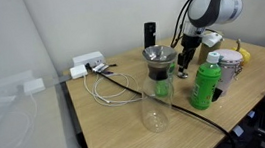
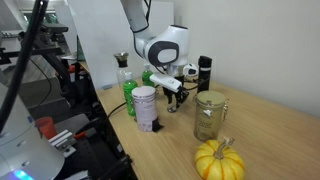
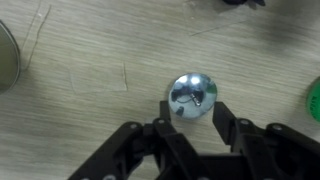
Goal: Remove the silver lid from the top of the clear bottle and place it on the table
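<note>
The silver lid (image 3: 192,93) is round and shiny and sits low over the light wood table (image 3: 80,70) in the wrist view. My gripper (image 3: 195,105) has one dark finger on each side of the lid and is opening. In an exterior view the gripper (image 1: 185,70) is down at table height, just beside the clear bottle (image 1: 159,79). The bottle's dark collar has a silvery piece on top. The gripper also shows in an exterior view (image 2: 175,98), low over the table (image 2: 270,130).
A green bottle (image 1: 206,84) and a silvery-white can (image 1: 230,65) stand close beside the gripper. A slim black cylinder (image 1: 150,34) stands behind the bottle and a clear glass (image 1: 155,117) in front. Cables and a power strip (image 1: 88,65) lie farther off. A small pumpkin (image 2: 219,160) sits near the edge.
</note>
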`<state>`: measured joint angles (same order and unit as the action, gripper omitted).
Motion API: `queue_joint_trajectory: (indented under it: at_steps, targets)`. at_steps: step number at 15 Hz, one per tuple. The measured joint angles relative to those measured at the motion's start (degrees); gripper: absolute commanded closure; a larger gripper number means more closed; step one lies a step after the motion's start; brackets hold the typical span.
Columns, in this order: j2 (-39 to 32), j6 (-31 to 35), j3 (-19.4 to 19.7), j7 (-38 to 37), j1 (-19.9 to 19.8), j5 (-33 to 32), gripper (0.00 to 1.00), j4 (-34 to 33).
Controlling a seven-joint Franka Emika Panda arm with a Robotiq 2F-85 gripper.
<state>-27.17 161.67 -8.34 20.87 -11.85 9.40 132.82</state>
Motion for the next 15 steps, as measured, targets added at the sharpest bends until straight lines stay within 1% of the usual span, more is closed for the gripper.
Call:
queue_joint_trajectory:
  at_steps: [2,3,4,9,12,15]
  targets:
    - [1.05,0.0,-0.24,0.0,0.06,-0.71,0.06,-0.09]
    - [1.84,0.0,-0.45,0.0,0.11,-0.84,0.02,-0.07]
    - [2.9,0.0,-0.79,0.0,0.15,-0.85,0.0,0.01]
    - [9.3,0.01,-3.17,0.07,0.25,-0.48,0.0,2.06]
    - [14.71,0.02,-4.83,0.36,0.69,1.6,0.0,4.49]
    - [20.03,-0.08,-5.55,1.05,1.9,4.02,0.0,7.35]
